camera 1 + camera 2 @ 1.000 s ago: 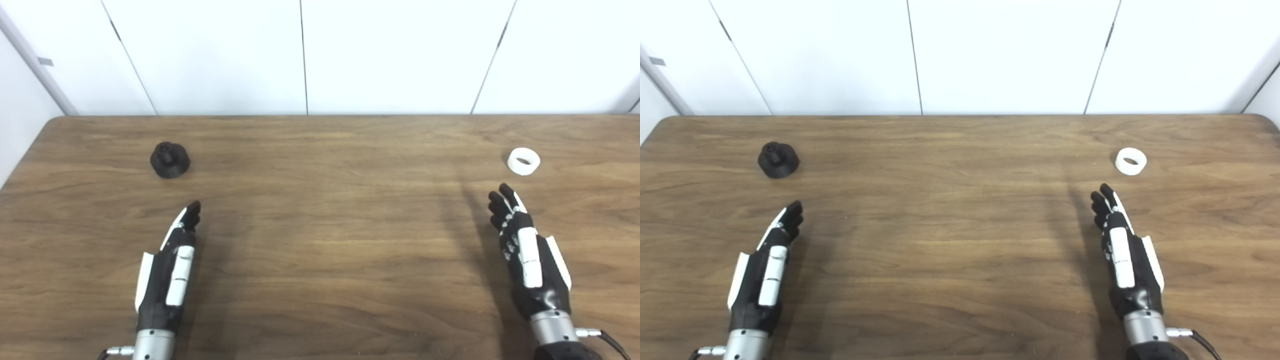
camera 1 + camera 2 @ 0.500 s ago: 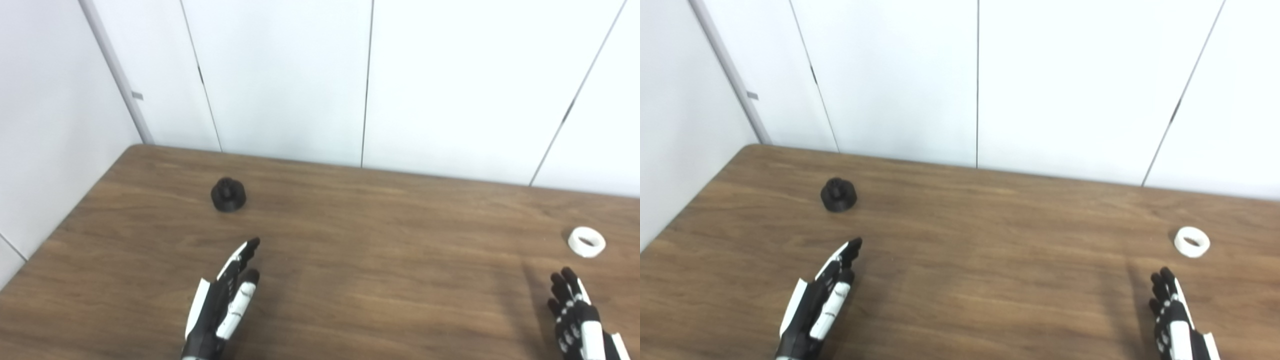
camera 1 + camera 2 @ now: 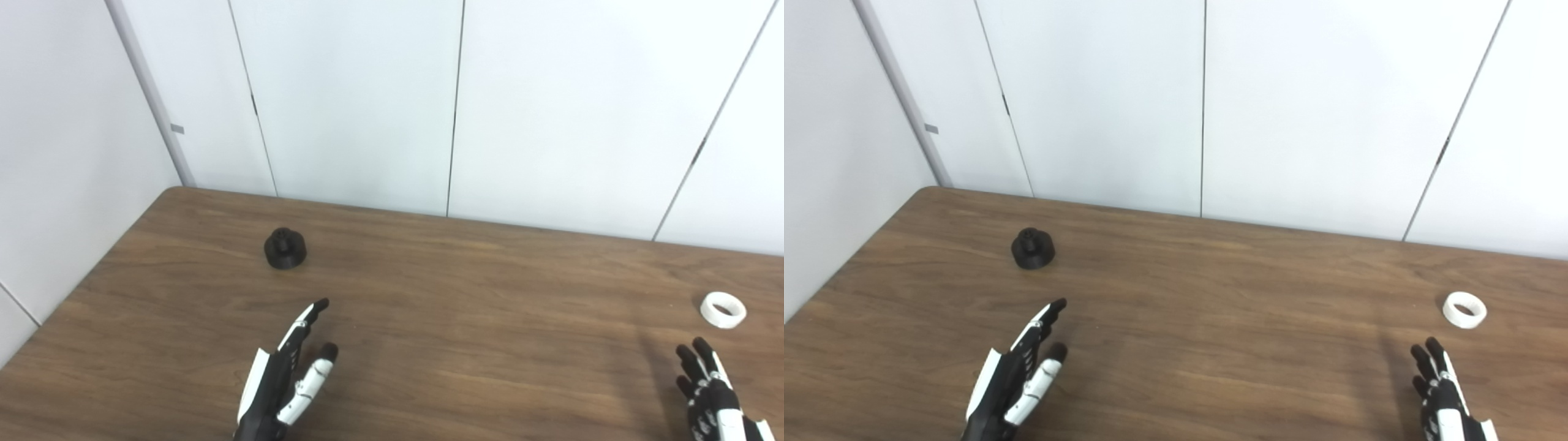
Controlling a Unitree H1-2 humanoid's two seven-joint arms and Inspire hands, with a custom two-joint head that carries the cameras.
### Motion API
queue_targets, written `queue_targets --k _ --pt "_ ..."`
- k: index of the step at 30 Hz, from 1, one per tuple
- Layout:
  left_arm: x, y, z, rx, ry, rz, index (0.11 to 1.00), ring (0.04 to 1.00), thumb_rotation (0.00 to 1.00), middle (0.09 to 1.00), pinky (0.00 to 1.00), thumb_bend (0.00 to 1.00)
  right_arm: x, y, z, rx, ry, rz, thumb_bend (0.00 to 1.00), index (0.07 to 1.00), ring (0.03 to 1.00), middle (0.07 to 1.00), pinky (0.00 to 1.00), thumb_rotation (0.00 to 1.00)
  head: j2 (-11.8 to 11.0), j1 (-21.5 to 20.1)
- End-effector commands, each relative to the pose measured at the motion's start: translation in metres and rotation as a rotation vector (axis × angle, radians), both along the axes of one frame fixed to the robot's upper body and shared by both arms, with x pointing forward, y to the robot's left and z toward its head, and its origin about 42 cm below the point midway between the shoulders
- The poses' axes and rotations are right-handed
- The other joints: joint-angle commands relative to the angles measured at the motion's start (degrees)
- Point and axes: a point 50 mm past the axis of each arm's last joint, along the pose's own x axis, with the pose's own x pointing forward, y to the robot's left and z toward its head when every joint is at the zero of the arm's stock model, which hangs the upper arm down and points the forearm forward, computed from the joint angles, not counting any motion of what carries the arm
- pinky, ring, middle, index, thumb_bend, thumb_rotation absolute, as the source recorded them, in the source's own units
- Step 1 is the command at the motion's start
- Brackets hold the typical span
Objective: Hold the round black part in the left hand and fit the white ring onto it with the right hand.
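Round part [image 3: 285,249] sitting far left on the tabletop [image 3: 465,318], ring [image 3: 723,309] way over on the right, well apart. Left hand [image 3: 285,380] nearer than the part, right hand [image 3: 713,398] just in front of the ring, neither touching.

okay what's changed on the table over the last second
Mostly the camera: it swung left and tilted up. The left hand has spread its thumb away from its fingers, open and empty. The round black part and white ring lie where they were; the right hand holds nothing.
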Motion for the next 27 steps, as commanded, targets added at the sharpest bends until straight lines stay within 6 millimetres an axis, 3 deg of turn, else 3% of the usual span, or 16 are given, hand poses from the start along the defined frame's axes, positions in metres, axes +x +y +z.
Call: queue_targets --k 1,5,8,12,18,27 --pt "-0.002 -0.021 -0.01 -0.06 0.023 0.051 0.926 0.955 0.48 0.947 0.95 0.61 -0.008 -0.01 -0.008 -0.023 0.022 -0.006 0.45 0.991 1.0 0.954 1.0 1.0 0.2 0.1" --pt "0.001 -0.02 -0.002 -0.023 0.006 0.115 0.922 0.952 0.3 0.935 0.97 0.72 -0.008 -0.011 -0.01 -0.034 0.018 -0.013 0.44 0.987 0.993 0.948 1.0 1.0 0.2 -0.2" --pt "0.01 -0.011 0.012 0.112 -0.024 0.174 0.892 0.934 0.26 0.918 0.96 0.84 -0.007 -0.011 -0.01 -0.03 0.014 -0.014 0.43 0.99 0.994 0.949 1.0 1.0 0.4 -0.2" --pt "0.021 0.003 0.035 0.258 -0.022 0.24 0.879 0.928 0.27 0.915 0.92 0.91 -0.006 -0.01 -0.011 -0.024 0.019 -0.012 0.45 0.994 0.997 0.951 1.0 1.0 0.6 -0.2" --pt "0.045 0.039 0.066 0.433 -0.016 0.319 0.88 0.957 0.31 0.926 0.96 0.94 -0.006 -0.008 -0.009 -0.027 0.023 -0.016 0.44 0.996 0.996 0.955 1.0 1.0 0.6 0.0" --pt "0.079 0.083 0.084 0.564 0.054 0.421 0.838 0.966 0.27 0.927 0.93 0.91 -0.007 -0.009 -0.013 -0.002 0.025 0.025 0.39 1.0 1.0 0.998 1.0 1.0 0.6 0.5"
